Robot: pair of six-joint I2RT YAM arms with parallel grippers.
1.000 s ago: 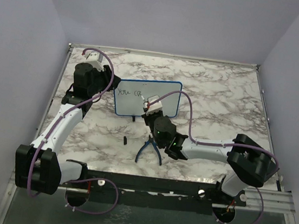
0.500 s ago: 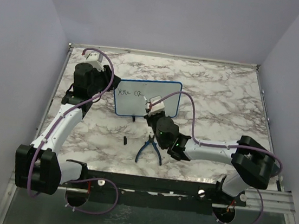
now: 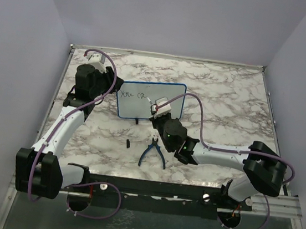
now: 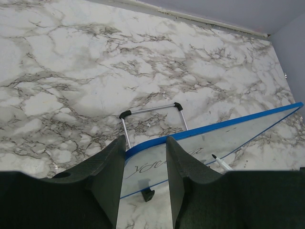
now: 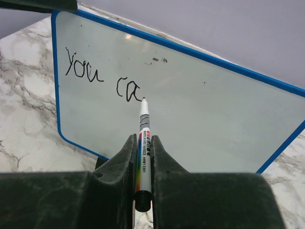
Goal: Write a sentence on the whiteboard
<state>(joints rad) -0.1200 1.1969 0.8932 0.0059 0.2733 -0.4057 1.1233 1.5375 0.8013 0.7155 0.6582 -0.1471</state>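
Note:
The whiteboard [image 3: 134,108] stands upright on small black feet at the table's middle, blue-framed. Black handwriting on it reads "You ca" [image 5: 102,81], also seen in the top view [image 3: 132,95]. My right gripper [image 5: 144,138] is shut on a white marker [image 5: 143,117] whose black tip touches the board at the end of the "a". In the top view the right gripper [image 3: 156,110] is in front of the board. My left gripper [image 4: 145,143] is open, with the board's top left corner [image 4: 143,149] between its fingers. The left gripper [image 3: 110,87] sits at the board's left edge.
Blue-handled pliers [image 3: 153,151] lie on the marble table in front of the board, beside my right arm. A small black piece [image 3: 129,143] lies left of them. The board's wire stand [image 4: 152,109] rests behind it. The table's back wall edge [image 3: 165,56] lies beyond.
My right gripper with the marker has shifted slightly right along the board, and the right arm's elbow swung right. The left arm has not moved.

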